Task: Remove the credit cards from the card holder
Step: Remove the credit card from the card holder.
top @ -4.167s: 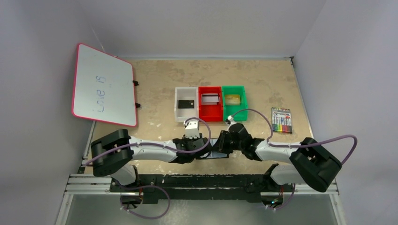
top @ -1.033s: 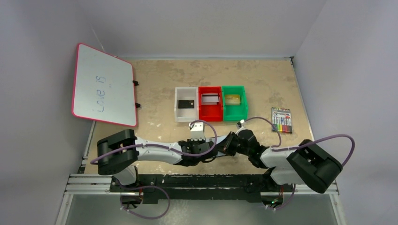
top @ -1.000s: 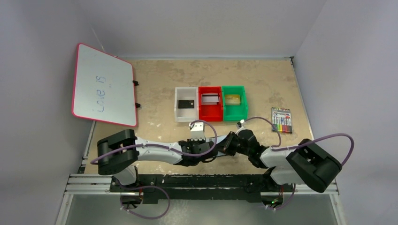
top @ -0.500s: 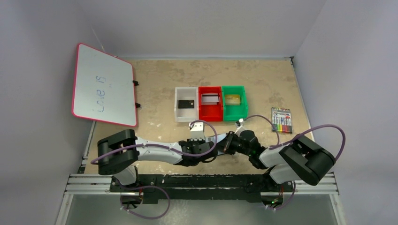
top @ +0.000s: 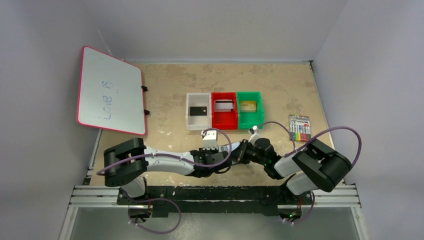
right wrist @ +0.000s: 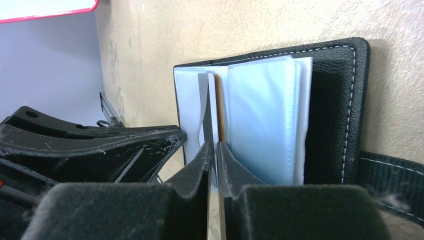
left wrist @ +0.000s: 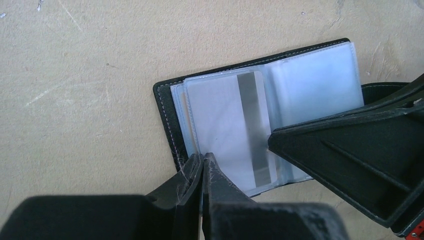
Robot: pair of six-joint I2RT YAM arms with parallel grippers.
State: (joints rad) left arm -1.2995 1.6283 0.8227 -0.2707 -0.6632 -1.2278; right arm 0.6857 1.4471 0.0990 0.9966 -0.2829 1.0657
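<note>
A big tan table (top: pixel 280 85) holds everything. A whiteboard (top: pixel 110 97) with a red rim leans at its far left side. The left arm (top: pixel 160 161) and the right arm (top: pixel 300 162) reach in low from each side and meet near the front middle.

Behind them three bins sit in a row, touching: a white bin (top: pixel 199 123), a red bin (top: pixel 224 120) and a green bin (top: pixel 249 119). A marker pack (top: pixel 299 128) lies to the right, apart from the bins.

The card holder (left wrist: pixel 315 75) lies open on the table between the two arms, with its clear sleeves showing. The left end effector (left wrist: pixel 202 165) is clenched tight, its tips at the edge of the sleeves. I cannot tell if a sleeve is caught there. The right end effector (right wrist: pixel 214 150) is pinched on the edge of a striped card, which stands up between its fingers.

A black card (top: pixel 198 110) lies in the white bin, a silver card (top: pixel 224 105) in the red bin and a gold card (top: pixel 248 105) in the green bin. The striped card (left wrist: pixel 225 130) sits inside a sleeve.
</note>
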